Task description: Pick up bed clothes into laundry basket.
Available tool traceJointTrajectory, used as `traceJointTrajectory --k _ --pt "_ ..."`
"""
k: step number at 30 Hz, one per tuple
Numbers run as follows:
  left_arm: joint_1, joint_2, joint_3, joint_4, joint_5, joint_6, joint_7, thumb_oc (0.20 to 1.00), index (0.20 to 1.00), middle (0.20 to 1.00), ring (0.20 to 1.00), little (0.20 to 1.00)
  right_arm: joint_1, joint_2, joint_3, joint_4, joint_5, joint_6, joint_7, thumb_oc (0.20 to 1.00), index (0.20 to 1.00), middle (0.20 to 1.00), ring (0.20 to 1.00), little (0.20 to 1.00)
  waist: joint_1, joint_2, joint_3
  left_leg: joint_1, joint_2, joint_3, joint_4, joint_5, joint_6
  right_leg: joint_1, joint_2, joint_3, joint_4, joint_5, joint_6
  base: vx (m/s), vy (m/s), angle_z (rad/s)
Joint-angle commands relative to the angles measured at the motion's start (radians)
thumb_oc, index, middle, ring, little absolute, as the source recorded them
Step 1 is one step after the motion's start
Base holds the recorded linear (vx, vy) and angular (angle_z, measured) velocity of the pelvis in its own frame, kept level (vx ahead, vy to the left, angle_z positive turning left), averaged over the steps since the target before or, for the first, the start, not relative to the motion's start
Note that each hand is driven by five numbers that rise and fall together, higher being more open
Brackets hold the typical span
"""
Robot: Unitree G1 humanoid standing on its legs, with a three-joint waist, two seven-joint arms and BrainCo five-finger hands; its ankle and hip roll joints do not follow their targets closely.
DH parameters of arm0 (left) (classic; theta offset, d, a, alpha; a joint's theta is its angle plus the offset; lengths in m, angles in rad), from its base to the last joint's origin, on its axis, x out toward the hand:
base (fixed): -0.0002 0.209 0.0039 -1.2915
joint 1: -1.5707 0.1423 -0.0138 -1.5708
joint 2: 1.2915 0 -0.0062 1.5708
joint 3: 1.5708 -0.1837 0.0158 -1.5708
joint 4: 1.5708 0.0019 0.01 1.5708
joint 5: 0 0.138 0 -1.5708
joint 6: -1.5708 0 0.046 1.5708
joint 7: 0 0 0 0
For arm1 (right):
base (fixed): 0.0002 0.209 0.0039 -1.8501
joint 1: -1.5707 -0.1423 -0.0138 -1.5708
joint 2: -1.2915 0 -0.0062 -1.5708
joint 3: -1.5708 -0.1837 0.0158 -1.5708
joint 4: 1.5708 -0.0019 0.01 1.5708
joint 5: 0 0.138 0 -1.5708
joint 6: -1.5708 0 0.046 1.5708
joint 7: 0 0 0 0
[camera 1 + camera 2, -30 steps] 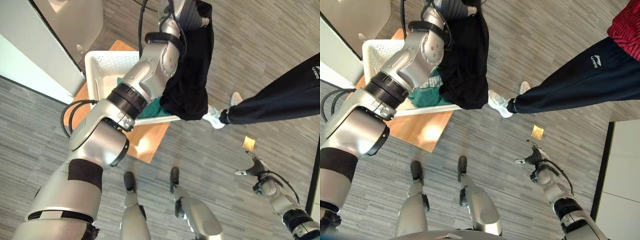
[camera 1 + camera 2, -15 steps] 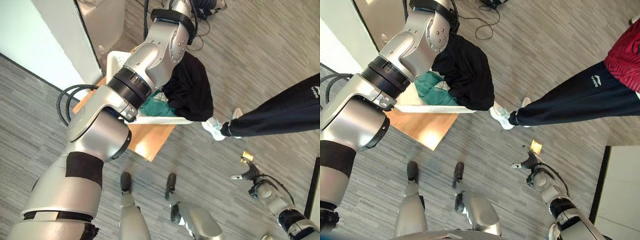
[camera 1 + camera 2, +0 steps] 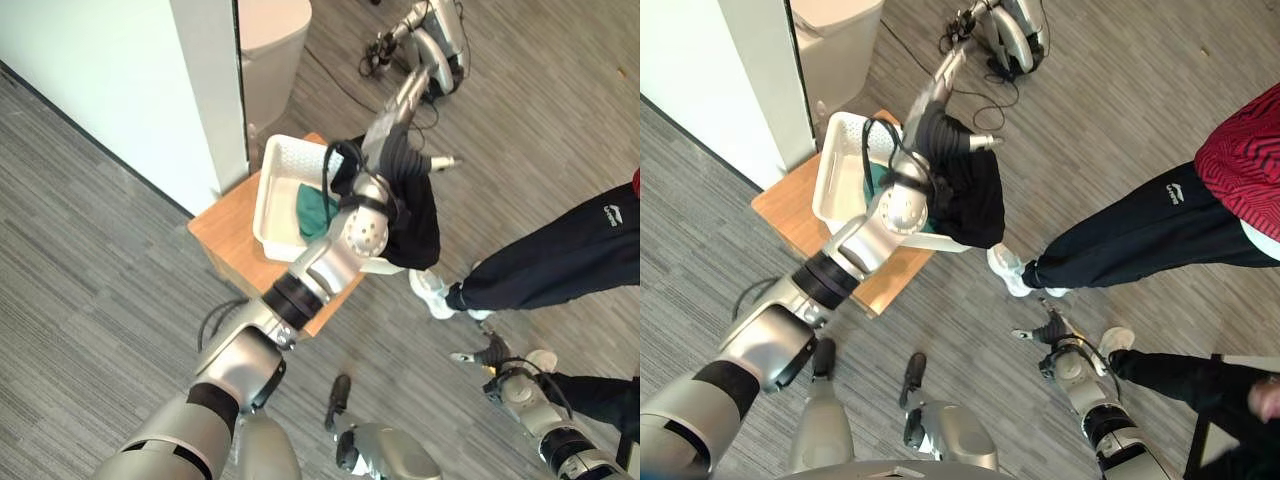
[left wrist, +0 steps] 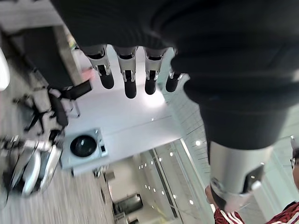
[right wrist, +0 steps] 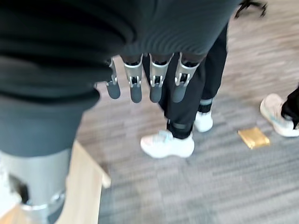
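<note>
Right hand (image 3: 1052, 335) hangs low near the grey wood-grain plank floor (image 3: 1160, 120), fingers straight and relaxed, nothing in them; its wrist view shows the same, dark tips in a row over the floor. A small flat gold square (image 5: 253, 138) lies on the floor between white sneakers (image 5: 167, 144).

Left hand (image 3: 432, 162) is stretched out above the far side of the basket, fingers (image 4: 130, 79) straight and spread, holding nothing.

Black garment (image 3: 415, 215): soft, matte, crumpled, draped over the basket's rim on the person's side, part inside and part hanging outside. Beside it, inside the basket, lies a teal-green cloth (image 3: 314, 208), bunched up.

Laundry basket (image 3: 276, 190): white plastic, rectangular, perforated walls, sitting on a low light-wood table (image 3: 232, 228) next to a white wall panel (image 3: 130, 80).

Person just beside the basket: dark track pants (image 3: 1140, 225) with small white print on the leg, not read; red patterned top (image 3: 1245, 160).

Farther off, a silver machine with black cables (image 3: 435, 45) sits on the floor.
</note>
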Motion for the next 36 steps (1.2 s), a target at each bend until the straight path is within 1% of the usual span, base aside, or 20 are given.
traceJointTrajectory --k 1,4,5,6,7,10,13,15,18,19,21,23,24,25,27,29,31,32,33,36 --pt "-0.008 -0.034 0.024 -0.017 -0.029 -0.096 -0.021 1.0 1.0 1.0 1.0 1.0 0.033 -0.124 -0.059 -0.066 -0.032 0.019 -0.072 1.0 1.0 1.0 1.0 1.0 0.041 0.031 -0.05 0.092 0.046 0.023 0.0 -0.08 0.004 0.042 -0.066 -0.012 0.02 -0.051 0.084 0.05 0.069 0.0" --pt "0.088 0.04 0.037 -0.104 -0.006 -0.122 -0.04 1.0 1.0 1.0 1.0 1.0 0.046 -0.179 -0.122 -0.14 -0.085 0.021 -0.1 1.0 1.0 1.0 1.0 1.0 0.053 0.063 -0.058 0.115 0.032 0.028 0.0 -0.088 0.01 0.065 -0.082 -0.013 0.022 -0.056 0.087 0.06 0.083 -0.03" --pt "0.174 0.094 0.05 -0.172 -0.005 -0.142 -0.063 1.0 1.0 1.0 1.0 1.0 0.06 -0.219 -0.179 -0.195 -0.117 0.017 -0.123 1.0 1.0 1.0 1.0 1.0 0.063 0.088 -0.065 0.128 0.02 0.029 0.0 -0.088 0.014 0.076 -0.095 -0.018 0.025 -0.057 0.088 0.07 0.065 -0.04" --pt "0.178 0.095 0.051 -0.176 -0.005 -0.14 -0.065 1.0 1.0 1.0 1.0 1.0 0.064 -0.219 -0.18 -0.198 -0.118 0.019 -0.122 1.0 1.0 1.0 1.0 1.0 0.064 0.088 -0.066 0.129 0.02 0.029 0.0 -0.088 0.014 0.077 -0.095 -0.018 0.025 -0.057 0.088 0.06 0.078 -0.03" --pt "0.23 0.112 0.056 -0.209 -0.01 -0.153 -0.086 1.0 1.0 1.0 1.0 1.0 0.069 -0.237 -0.212 -0.23 -0.128 0.017 -0.133 1.0 1.0 1.0 1.0 1.0 0.068 0.102 -0.07 0.136 0.016 0.027 0.0 -0.09 0.016 0.085 -0.102 -0.02 0.027 -0.058 0.09 0.04 0.055 0.0" --pt "0.335 0.117 0.056 -0.233 -0.05 -0.167 -0.135 1.0 1.0 1.0 1.0 1.0 0.058 -0.258 -0.25 -0.302 -0.169 0.018 -0.147 1.0 1.0 1.0 1.0 1.0 0.087 0.134 -0.084 0.153 0.004 0.023 0.0 -0.095 0.02 0.109 -0.115 -0.028 0.028 -0.065 0.089 0.06 0.07 0.07" --pt "0.38 0.077 0.053 -0.205 -0.107 -0.166 -0.157 1.0 1.0 1.0 1.0 1.0 0.021 -0.242 -0.235 -0.362 -0.199 0.021 -0.148 1.0 1.0 1.0 1.0 1.0 0.106 0.155 -0.097 0.166 -0.003 0.019 0.0 -0.098 0.023 0.126 -0.125 -0.035 0.029 -0.069 0.087 0.05 0.04 0.12" --pt "0.368 0.032 0.046 -0.157 -0.158 -0.155 -0.154 1.0 1.0 1.0 1.0 1.0 -0.032 -0.213 -0.175 -0.389 -0.23 0.025 -0.133 1.0 1.0 1.0 1.0 1.0 0.119 0.161 -0.105 0.173 -0.006 0.014 0.001 -0.099 0.024 0.136 -0.127 -0.039 0.029 -0.072 0.084 0.04 -0.011 0.02" --pt "0.35 0.012 0.036 -0.127 -0.166 -0.149 -0.155 1.0 1.0 1.0 1.0 1.0 -0.069 -0.195 -0.139 -0.412 -0.229 0.019 -0.118 1.0 1.0 1.0 1.0 1.0 0.124 0.164 -0.111 0.178 -0.004 0.011 0.001 -0.098 0.024 0.144 -0.127 -0.039 0.028 -0.075 0.081 0.01 -0.007 0.03" --pt "0.337 0.005 0.022 -0.118 -0.162 -0.148 -0.161 1.0 1.0 1.0 1.0 1.0 -0.095 -0.166 -0.112 -0.446 -0.208 -0.002 -0.107 1.0 1.0 1.0 1.0 1.0 0.127 0.17 -0.118 0.181 -0.004 0.01 0.0 -0.098 0.023 0.147 -0.126 -0.04 0.027 -0.075 0.078 0.02 -0.016 0.07" --pt "0.332 0.008 0.021 -0.118 -0.153 -0.148 -0.16 1.0 1.0 1.0 1.0 1.0 -0.098 -0.148 -0.101 -0.466 -0.195 -0.015 -0.099 1.0 1.0 1.0 1.0 1.0 0.128 0.172 -0.119 0.183 -0.002 0.01 0.0 -0.097 0.023 0.147 -0.126 -0.041 0.027 -0.075 0.078 0.0 0.0 0.0" --pt "0.316 0.018 0.012 -0.122 -0.125 -0.153 -0.146 1.0 1.0 1.0 1.0 1.0 -0.135 -0.078 -0.055 -0.52 -0.108 -0.076 -0.082 1.0 1.0 1.0 1.0 1.0 0.132 0.185 -0.13 0.188 0.002 0.01 0.0 -0.1 0.021 0.152 -0.124 -0.042 0.026 -0.079 0.075 0.02 -0.003 0.04" --pt "0.315 0.019 0.013 -0.123 -0.125 -0.153 -0.146 1.0 1.0 1.0 1.0 1.0 -0.138 -0.077 -0.055 -0.519 -0.108 -0.077 -0.083 1.0 1.0 1.0 1.0 1.0 0.131 0.184 -0.128 0.186 0.001 0.01 0.0 -0.094 0.022 0.149 -0.125 -0.042 0.028 -0.074 0.074 0.04 -0.013 0.05" --pt "0.309 0.033 0.014 -0.143 -0.117 -0.161 -0.139 1.0 1.0 1.0 1.0 1.0 -0.148 -0.051 -0.035 -0.576 -0.062 -0.113 -0.066 1.0 1.0 1.0 1.0 1.0 0.136 0.193 -0.137 0.19 0.004 0.009 0.0 -0.098 0.018 0.154 -0.123 -0.043 0.026 -0.079 0.074 -0.01 -0.003 0.03" --pt "0.305 0.041 0.021 -0.162 -0.119 -0.169 -0.134 1.0 1.0 1.0 1.0 1.0 -0.154 -0.038 -0.02 -0.586 -0.051 -0.123 -0.064 1.0 1.0 1.0 1.0 1.0 0.138 0.197 -0.14 0.188 0.003 0.009 0.0 -0.091 0.018 0.153 -0.125 -0.043 0.028 -0.076 0.072 0.02 0.003 0.06" --pt "0.299 0.053 0.031 -0.204 -0.133 -0.185 -0.117 1.0 1.0 1.0 1.0 1.0 -0.175 -0.023 -0.008 -0.606 -0.016 -0.137 -0.064 1.0 1.0 1.0 1.0 1.0 0.138 0.202 -0.15 0.194 0.004 0.009 0.0 -0.099 0.015 0.162 -0.122 -0.046 0.026 -0.082 0.072 0.05 0.003 0.08" --pt "0.299 0.047 0.046 -0.232 -0.196 -0.206 -0.108 1.0 1.0 1.0 1.0 1.0 -0.182 -0.006 0.007 -0.625 0.012 -0.145 -0.056 1.0 1.0 1.0 1.0 1.0 0.135 0.207 -0.159 0.196 0.005 0.007 0.0 -0.098 0.014 0.166 -0.121 -0.048 0.026 -0.083 0.071 0.02 0.004 0.07" --pt "0.299 0.047 0.046 -0.232 -0.196 -0.206 -0.108 1.0 1.0 1.0 1.0 1.0 -0.182 -0.006 0.007 -0.625 0.012 -0.145 -0.056 1.0 1.0 1.0 1.0 1.0 0.135 0.207 -0.159 0.196 0.005 0.007 0.0 -0.098 0.014 0.166 -0.121 -0.049 0.026 -0.083 0.071 0.0 0.0 0.0" --pt "0.304 0.039 0.058 -0.238 -0.245 -0.213 -0.111 1.0 1.0 1.0 1.0 1.0 -0.176 0.01 0.02 -0.624 0.046 -0.149 -0.04 1.0 1.0 1.0 1.0 1.0 0.131 0.215 -0.171 0.2 0.005 0.008 0.0 -0.097 0.015 0.168 -0.123 -0.049 0.027 -0.081 0.071 0.03 0.021 0.0" --pt "0.309 0.035 0.056 -0.251 -0.244 -0.217 -0.114 1.0 1.0 1.0 1.0 1.0 -0.167 0.014 0.036 -0.611 0.025 -0.142 -0.035 1.0 1.0 1.0 1.0 1.0 0.129 0.219 -0.178 0.203 0.005 0.01 0.0 -0.098 0.015 0.17 -0.124 -0.051 0.028 -0.081 0.071 0.02 0.01 -0.02"
